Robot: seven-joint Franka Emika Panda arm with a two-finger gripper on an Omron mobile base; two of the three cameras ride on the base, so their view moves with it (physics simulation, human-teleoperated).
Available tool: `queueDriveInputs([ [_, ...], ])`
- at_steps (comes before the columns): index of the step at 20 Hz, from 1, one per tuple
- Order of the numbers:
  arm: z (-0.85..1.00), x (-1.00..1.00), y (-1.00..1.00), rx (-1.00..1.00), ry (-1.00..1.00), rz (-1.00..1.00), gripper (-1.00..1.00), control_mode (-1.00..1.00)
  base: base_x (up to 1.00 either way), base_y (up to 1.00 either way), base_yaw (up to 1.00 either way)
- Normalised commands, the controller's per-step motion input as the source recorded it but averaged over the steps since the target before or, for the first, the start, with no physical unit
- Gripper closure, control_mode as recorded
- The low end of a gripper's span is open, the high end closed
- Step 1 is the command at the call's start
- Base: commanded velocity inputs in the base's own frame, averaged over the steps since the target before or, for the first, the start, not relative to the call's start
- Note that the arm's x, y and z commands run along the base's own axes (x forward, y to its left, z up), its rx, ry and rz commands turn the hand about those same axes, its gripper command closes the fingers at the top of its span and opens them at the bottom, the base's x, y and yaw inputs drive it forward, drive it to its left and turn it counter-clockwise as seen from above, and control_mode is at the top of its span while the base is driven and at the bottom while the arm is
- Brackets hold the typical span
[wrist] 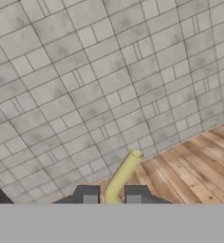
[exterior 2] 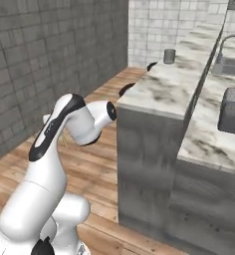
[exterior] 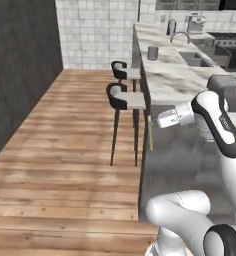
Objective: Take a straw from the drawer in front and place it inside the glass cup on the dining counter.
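Observation:
My gripper (exterior: 154, 120) hangs off the near end of the dining counter (exterior: 165, 80), out over the wooden floor, and is shut on the straw (exterior: 150, 134). The straw is a thin pale-yellow stick hanging down from the fingers beside the counter's dark base. In the hand view the straw (wrist: 123, 175) rises from between the two dark fingertips of the gripper (wrist: 111, 197) towards a grey tiled wall. The glass cup (exterior: 152, 52) stands upright along the counter, well beyond the hand; the right base view has the cup (exterior 2: 169, 56) near the left edge of the counter (exterior 2: 159, 92). The drawer is out of view.
Two dark bar stools (exterior: 123, 97) (exterior: 120, 70) stand against the counter's left side. A sink (exterior: 195, 59) with a faucet lies in the worktop to the right, and a silvery canister (exterior: 171, 26) stands at the far end. Wooden floor (exterior: 65, 140) stretches left to a dark wall.

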Motion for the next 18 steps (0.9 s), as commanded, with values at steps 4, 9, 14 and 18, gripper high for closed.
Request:
queueDriveInputs([
  [4,0.0,0.0,0.0,0.0,0.0,0.0,1.0,1.0,0.18,0.69,-0.59],
  [9,0.0,0.0,0.0,0.0,0.0,0.0,1.0,1.0,0.06,0.93,-0.48],
  [14,0.0,0.0,0.0,0.0,0.0,0.0,1.0,1.0,0.05,1.0,-0.38],
  [18,0.0,0.0,0.0,0.0,0.0,0.0,1.0,1.0,0.21,1.0,-0.35],
])
